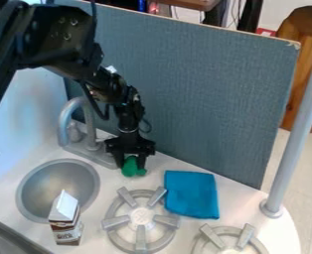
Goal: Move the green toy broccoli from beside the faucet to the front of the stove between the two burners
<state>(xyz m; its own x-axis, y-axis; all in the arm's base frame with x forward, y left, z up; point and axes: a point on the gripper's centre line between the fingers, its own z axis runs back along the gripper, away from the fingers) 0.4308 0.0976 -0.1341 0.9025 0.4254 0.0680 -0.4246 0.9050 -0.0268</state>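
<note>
Pinching the green toy straight below its palm, here's the black gripper, the toy's lower end poking out!

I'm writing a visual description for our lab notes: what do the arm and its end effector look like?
The arm is black, with bulky upper segments dotted with small round shiny spots and a slimmer, knobbly lower section. A black cable loops beside it, and a small white patch shows near a joint. The end effector is also black, with a wide, blocky body.
</note>
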